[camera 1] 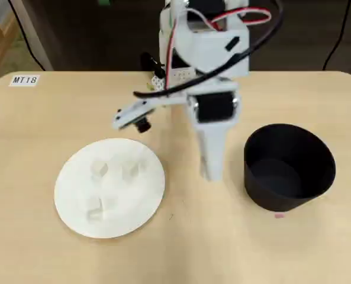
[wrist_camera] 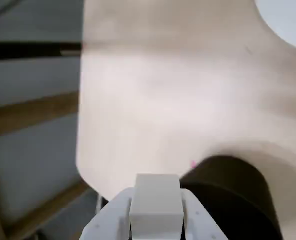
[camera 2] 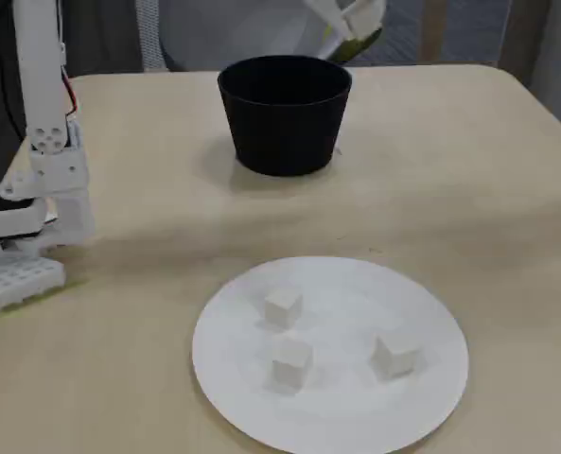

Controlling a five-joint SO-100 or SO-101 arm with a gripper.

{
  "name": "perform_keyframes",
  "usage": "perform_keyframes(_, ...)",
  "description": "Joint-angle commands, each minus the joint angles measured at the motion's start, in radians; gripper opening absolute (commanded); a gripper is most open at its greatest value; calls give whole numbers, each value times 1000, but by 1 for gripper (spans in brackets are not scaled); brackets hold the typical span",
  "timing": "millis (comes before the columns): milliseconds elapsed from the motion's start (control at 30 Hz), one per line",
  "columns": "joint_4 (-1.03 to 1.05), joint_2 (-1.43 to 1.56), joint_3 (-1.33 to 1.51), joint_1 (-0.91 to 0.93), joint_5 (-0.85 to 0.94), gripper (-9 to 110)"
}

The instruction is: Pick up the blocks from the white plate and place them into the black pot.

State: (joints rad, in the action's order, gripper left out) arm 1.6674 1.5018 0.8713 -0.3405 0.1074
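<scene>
The white plate (camera 1: 74, 195) lies left of centre in the overhead view and holds three small pale blocks (camera 1: 99, 170) (camera 1: 131, 170) (camera 1: 95, 210). The fixed view shows them spread over the plate (camera 2: 337, 416): blocks (camera 2: 282, 307) (camera 2: 290, 362) (camera 2: 394, 355). My gripper (camera 1: 210, 170) hangs above bare table between the plate and the black pot (camera 1: 289, 167), closer to the pot. In the wrist view my gripper (wrist_camera: 156, 197) is shut on another block (wrist_camera: 156, 210), with the pot (wrist_camera: 232, 200) just to its right. The pot (camera 2: 285, 113) looks empty.
The arm's white base (camera 2: 34, 189) stands at the table's left edge in the fixed view. A label reading MT18 (camera 1: 25, 80) sits at the far left corner in the overhead view. The table edge (wrist_camera: 80, 125) is near in the wrist view.
</scene>
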Motion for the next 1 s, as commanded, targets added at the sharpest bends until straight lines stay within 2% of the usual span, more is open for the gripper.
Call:
perform_keyframes(0,-34,66,106,-216,-8,-3)
perform_keyframes(100,-146,61,183,-344,-9,-3)
perform_keyframes(233,-285,67,275,-410,-5,-3)
perform_keyframes(500,-434,71,400,-364,-2,-3)
perform_keyframes(767,-472,57,410,-287,-31,-2)
perform_keyframes(867,-442,75,410,-267,-2,18)
perform_keyframes(967,-407,98,411,-245,2,26)
